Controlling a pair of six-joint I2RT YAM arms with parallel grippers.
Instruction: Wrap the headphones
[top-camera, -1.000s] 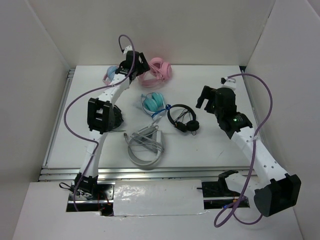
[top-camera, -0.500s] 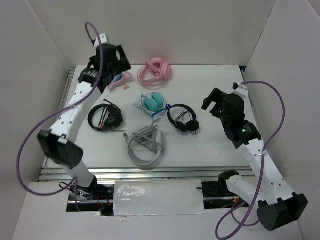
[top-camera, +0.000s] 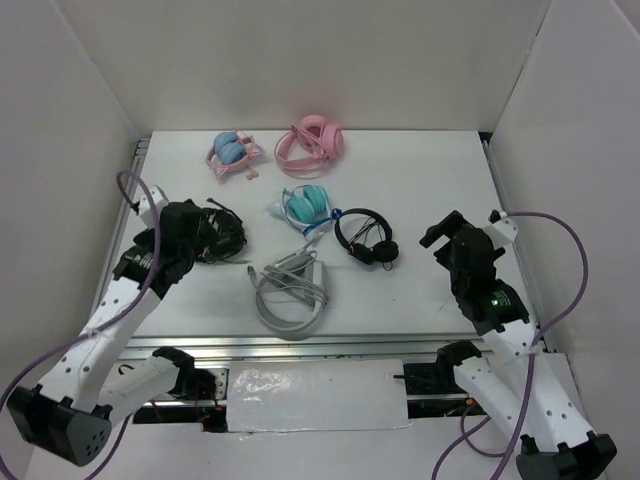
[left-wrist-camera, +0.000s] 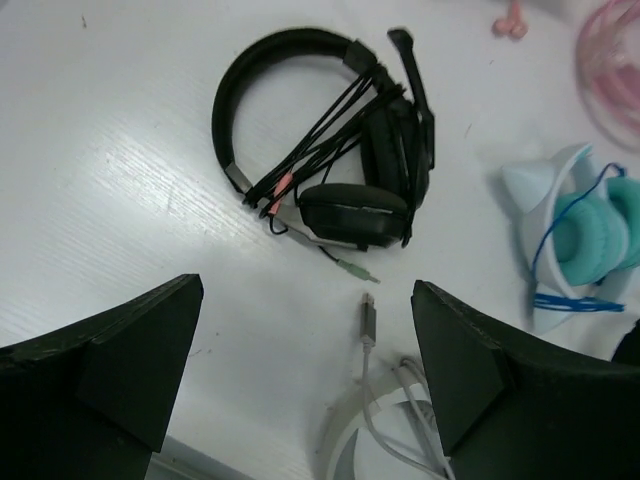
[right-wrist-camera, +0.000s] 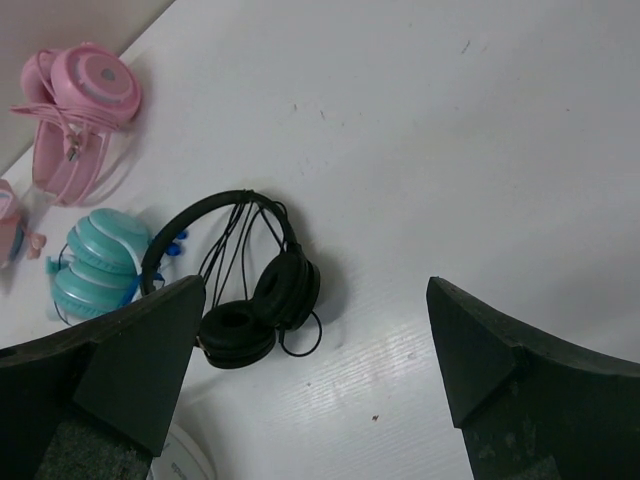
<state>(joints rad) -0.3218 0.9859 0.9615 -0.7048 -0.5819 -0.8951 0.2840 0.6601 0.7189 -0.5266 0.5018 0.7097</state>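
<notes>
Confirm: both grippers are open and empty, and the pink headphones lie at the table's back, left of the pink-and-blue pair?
Wrong side. The top view shows the pink headphones right of the pink-and-blue pair, not left. They do lie at the table back, and the left gripper and right gripper are open and empty.

Glossy pink plastic headphones, smooth faintly shiny white table, matt black right pincer

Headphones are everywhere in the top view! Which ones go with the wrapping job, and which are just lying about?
For the job:
- all-pink headphones

Just lying about:
- pink pair with blue cups
- teal headphones
- black on-ear pair
- black headset with a microphone
- grey headphones
</notes>
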